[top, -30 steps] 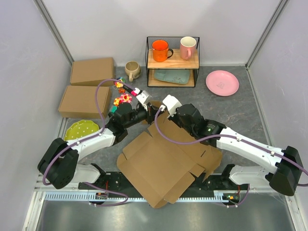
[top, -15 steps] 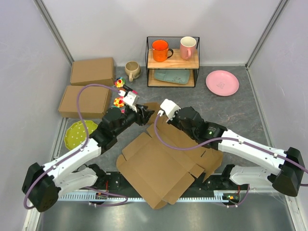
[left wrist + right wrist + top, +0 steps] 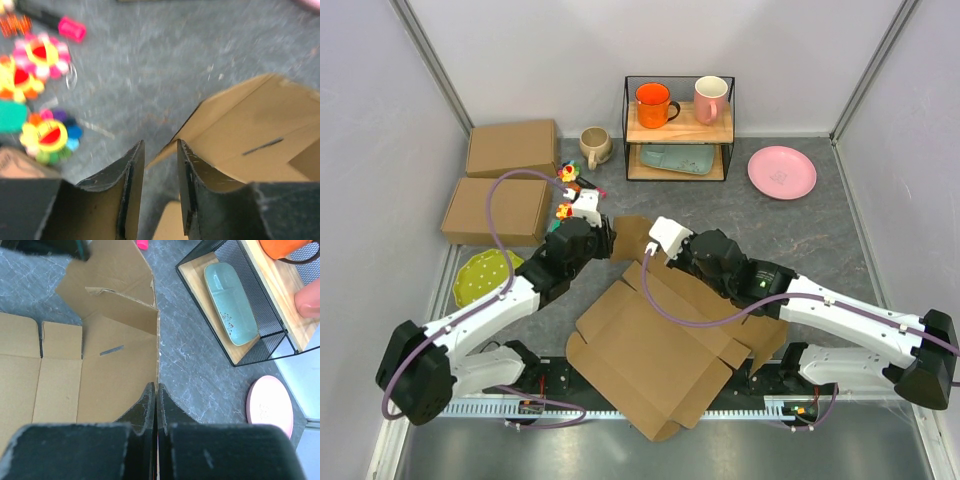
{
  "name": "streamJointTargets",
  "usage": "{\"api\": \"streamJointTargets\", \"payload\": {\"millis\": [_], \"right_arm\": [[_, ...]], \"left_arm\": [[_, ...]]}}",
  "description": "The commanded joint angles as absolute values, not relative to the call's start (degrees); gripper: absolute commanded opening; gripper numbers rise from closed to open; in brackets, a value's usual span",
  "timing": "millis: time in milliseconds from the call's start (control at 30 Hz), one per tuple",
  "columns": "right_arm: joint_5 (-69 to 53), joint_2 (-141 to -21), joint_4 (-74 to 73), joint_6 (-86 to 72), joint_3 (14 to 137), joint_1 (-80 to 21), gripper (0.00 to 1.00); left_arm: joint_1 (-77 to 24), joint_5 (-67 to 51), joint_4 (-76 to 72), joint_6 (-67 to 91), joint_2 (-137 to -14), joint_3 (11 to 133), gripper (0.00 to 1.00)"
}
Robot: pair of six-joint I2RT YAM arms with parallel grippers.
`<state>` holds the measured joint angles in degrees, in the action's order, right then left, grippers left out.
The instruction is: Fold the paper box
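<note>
Two grippers at one flap of the paper box (image 3: 640, 345): right gripper (image 3: 156, 388) pinches its edge, left gripper (image 3: 160, 146) narrowly parted, empty, likely grips next to raise it.

Bare grey table (image 3: 790, 225) lies open behind the paper box (image 3: 650, 345), hemmed by wire shelf (image 3: 680, 129) and toy flowers (image 3: 564, 210).

paper box (image 3: 655, 345), brown, unfolded (flaps splayed)
</note>
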<state>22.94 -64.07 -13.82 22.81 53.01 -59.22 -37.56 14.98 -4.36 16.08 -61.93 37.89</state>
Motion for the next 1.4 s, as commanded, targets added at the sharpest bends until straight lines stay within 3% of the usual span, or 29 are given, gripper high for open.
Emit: {"api": "streamJointTargets", "payload": {"millis": [0, 167, 267, 300, 700, 1133, 1367], "right_arm": [[23.99, -62.84, -13.01, 23.03, 52.74, -59.94, 0.00], [24.35, -63.11, -12.92, 22.76, 52.38, -60.29, 0.00], [24.43, -63.19, -12.57, 22.85, 52.38, -60.47, 0.00], [24.35, -63.19, -12.48, 22.85, 52.47, -60.56, 0.00], [24.35, -63.89, -12.13, 22.59, 52.38, -61.00, 0.00], [23.82, -65.30, -11.87, 21.97, 52.73, -61.44, 0.00], [23.91, -65.65, -11.87, 21.97, 52.56, -61.70, 0.00]], "left_arm": [[-37.53, 17.14, 4.83, 33.25, -63.03, 37.10, 0.41], [-37.53, 18.10, 0.45, 43.23, -59.24, 26.48, 0.43], [-37.44, 16.71, -3.06, 45.87, -59.32, 22.95, 0.37], [-37.53, 15.83, -4.03, 46.14, -59.85, 22.42, 0.30], [-37.70, 10.55, -17.22, 49.13, -69.34, 20.39, 0.17], [-41.13, 7.91, -29.07, 47.73, -74.88, 19.34, 0.14], [-43.94, 4.66, -30.76, 44.65, -75.07, 19.52, 0.07]]}}
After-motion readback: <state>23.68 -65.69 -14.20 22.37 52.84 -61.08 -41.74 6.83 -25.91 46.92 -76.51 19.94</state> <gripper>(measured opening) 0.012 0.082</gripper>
